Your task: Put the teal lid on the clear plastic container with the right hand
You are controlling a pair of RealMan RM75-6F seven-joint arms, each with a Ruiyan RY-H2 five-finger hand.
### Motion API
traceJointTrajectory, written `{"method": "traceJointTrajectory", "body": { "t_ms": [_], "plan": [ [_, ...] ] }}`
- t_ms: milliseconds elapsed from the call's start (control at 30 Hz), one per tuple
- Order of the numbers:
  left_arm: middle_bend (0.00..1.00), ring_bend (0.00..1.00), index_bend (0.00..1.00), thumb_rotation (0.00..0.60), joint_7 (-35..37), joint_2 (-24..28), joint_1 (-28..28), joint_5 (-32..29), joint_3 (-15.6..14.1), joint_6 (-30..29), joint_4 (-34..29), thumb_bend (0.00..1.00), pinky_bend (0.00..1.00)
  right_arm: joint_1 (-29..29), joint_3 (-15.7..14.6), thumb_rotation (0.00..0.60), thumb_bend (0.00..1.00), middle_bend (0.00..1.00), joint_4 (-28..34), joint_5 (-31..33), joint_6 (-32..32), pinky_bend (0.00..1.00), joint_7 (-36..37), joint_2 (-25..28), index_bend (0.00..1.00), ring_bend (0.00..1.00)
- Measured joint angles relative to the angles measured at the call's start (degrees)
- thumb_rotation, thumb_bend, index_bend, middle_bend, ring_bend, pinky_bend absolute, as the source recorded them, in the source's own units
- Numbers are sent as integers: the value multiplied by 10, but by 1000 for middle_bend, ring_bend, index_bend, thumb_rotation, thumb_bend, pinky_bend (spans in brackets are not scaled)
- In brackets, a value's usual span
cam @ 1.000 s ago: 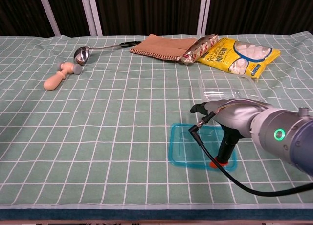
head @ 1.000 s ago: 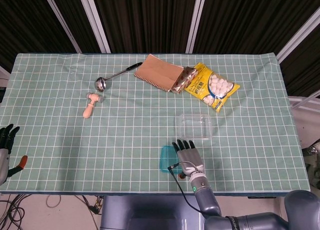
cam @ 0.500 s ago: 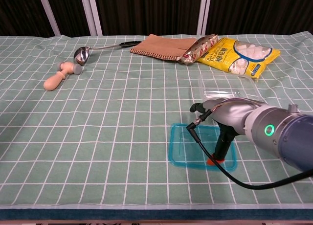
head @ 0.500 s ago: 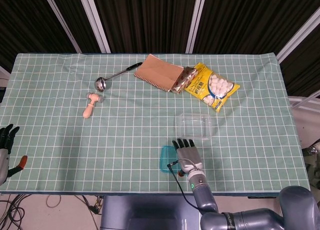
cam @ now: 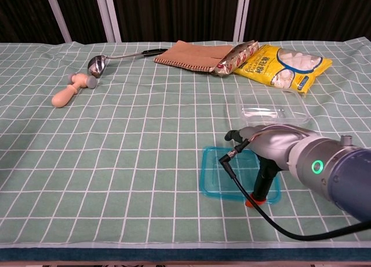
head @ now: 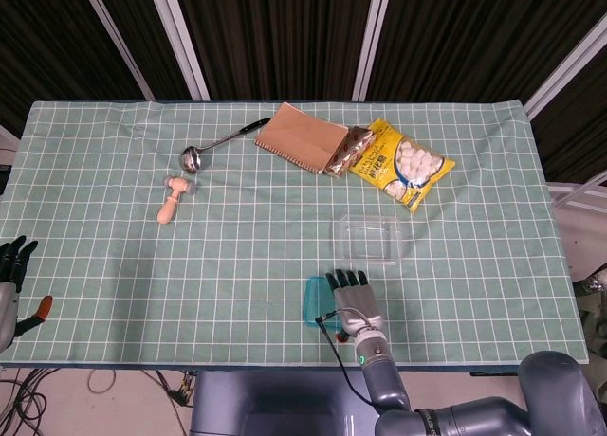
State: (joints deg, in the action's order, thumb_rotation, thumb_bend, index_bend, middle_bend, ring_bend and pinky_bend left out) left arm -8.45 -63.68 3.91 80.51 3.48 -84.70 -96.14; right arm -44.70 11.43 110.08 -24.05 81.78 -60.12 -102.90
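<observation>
Teal lid (cam: 223, 175), flat on the desk (cam: 145, 139), looks thin, light and slippery, best pinched at its edge; right hand (head: 353, 297) rests outspread on it, gripping nothing.

Translucent teal lid (cam: 223, 177) under the grey-and-black right hand (head: 353, 299) with a glowing green light behind it, clear plastic container (cam: 268, 106) just beyond, pale green tablecloth (head: 256, 256) with white grid lines, yellow snack bag (head: 402, 165) farther off, brown notebook (head: 301, 136), beige wooden tool (head: 173, 199), silver ladle (head: 194, 155)
</observation>
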Motion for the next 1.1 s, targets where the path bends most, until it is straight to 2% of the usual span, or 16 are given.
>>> {"method": "traceJointTrajectory", "body": {
  "t_ms": [433,1100],
  "plan": [
    [0,0,71,600,1,1,0,-1,0,1,-1,330,0,0,-4,600,99,141,-13,-11,14,0,12,-18,0,0],
    [0,0,75,600,-2,2,1,-4,0,3,-2,330,0,6,-14,600,99,166,-24,-26,24,0,14,-24,0,0]
  ]
}}
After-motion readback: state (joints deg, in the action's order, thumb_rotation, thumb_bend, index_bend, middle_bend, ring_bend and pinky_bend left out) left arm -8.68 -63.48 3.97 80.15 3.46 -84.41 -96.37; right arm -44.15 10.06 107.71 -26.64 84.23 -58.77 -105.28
